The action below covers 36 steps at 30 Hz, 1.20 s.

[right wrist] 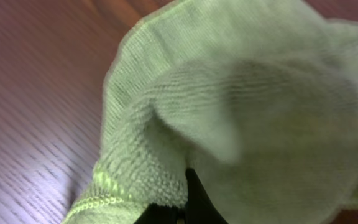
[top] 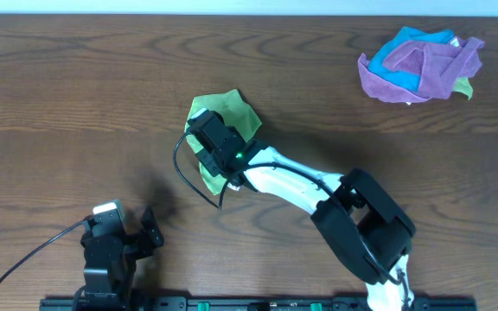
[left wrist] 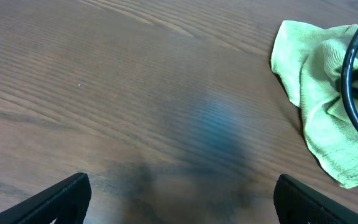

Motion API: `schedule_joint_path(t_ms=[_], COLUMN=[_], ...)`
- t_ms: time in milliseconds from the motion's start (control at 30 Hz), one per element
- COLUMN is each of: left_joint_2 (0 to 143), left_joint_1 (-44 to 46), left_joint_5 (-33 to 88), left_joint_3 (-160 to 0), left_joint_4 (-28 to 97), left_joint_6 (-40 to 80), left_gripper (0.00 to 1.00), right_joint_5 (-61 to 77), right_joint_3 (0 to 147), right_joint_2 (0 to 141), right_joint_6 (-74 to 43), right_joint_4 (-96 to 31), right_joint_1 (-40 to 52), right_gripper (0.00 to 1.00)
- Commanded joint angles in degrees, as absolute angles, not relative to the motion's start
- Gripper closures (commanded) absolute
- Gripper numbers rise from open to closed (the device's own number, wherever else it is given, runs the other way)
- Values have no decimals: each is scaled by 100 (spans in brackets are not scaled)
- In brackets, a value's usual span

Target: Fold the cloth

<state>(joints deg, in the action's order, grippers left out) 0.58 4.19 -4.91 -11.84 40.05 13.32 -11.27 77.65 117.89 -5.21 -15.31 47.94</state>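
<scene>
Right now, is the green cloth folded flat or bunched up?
Bunched up: the cloth shows rumpled humps and creases, not neat flat layers.

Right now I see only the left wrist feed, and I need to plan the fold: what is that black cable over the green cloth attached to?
Observer: The cable loops off the right arm's wrist; the right gripper sits on top of the cloth, mid-table.
Operator: Is the cloth flat under it?
Observer: No. The right wrist view shows it bunched and humped over a dark finger; the jaws are closed on it.
Operator: Anything else on the table?
Observer: A purple cloth and a blue cloth lie heaped together at the far right, apart from the green one.
</scene>
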Motion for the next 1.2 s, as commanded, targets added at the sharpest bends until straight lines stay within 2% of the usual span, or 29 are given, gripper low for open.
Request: schedule_joint_path(t_ms=[0, 233, 533, 633, 733, 800, 1067, 1100, 1133, 1167], left_joint_2=[21, 21, 21, 21, 21, 21, 21, 21, 21, 21], left_joint_1=[410, 410, 410, 410, 410, 410, 410, 410, 410, 410], left_joint_5=[-322, 578, 604, 602, 602, 604, 604, 604, 604, 604], left_joint_3=[-1330, -1328, -1330, -1330, -1328, -1328, -1330, -1328, -1330, -1330], left_joint_4=[4014, 4038, 4049, 4049, 4047, 4049, 4049, 4047, 4047, 4049], left_joint_6=[1337, 1337, 1337, 1334, 1334, 1334, 1337, 1337, 1337, 1337], left_gripper=[5, 5, 5, 5, 5, 5, 5, 5, 5, 5], right_joint_5=[-1780, -2272, -2351, -2766, -3839, -4300, -4185, -4047, -3876, -3688], right_joint_3=[8001, 8003, 8003, 8003, 8003, 8003, 8003, 8003, 8003, 8003], right_joint_2=[11292, 10626, 10300, 10154, 10036, 10038, 10042, 10042, 10042, 10042], right_joint_6=[-414, -305, -311, -311, -307, -189, -12, -12, -12, -14], right_joint_4=[-1684, -2176, -2829, -2980, -3124, -3221, -2947, -2891, -2851, -2849], right_joint_1=[4840, 4759, 4593, 4593, 4539, 4392, 3218, 3061, 2919, 2788], right_gripper=[99, 99, 99, 99, 99, 99, 98, 87, 68, 44])
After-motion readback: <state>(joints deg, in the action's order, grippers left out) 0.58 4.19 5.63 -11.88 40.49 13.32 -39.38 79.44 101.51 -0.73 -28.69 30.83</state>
